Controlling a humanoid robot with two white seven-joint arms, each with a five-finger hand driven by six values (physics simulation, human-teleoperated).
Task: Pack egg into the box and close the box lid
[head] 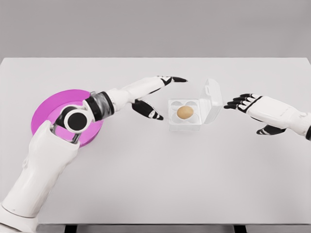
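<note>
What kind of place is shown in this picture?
Probably a simulated test bench, not a real room: a plain white table against a bare grey backdrop, holding only a purple plate and a small open box with an egg.

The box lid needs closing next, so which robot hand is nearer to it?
Right. The right robot hand sits just right of the raised box lid; the left robot hand lies to the left of the box.

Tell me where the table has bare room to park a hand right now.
Free: the table in front of the box, and the far strip behind it. Crowded: between left hand and box, and between the lid and right hand. The pink plate fills the left.
</note>
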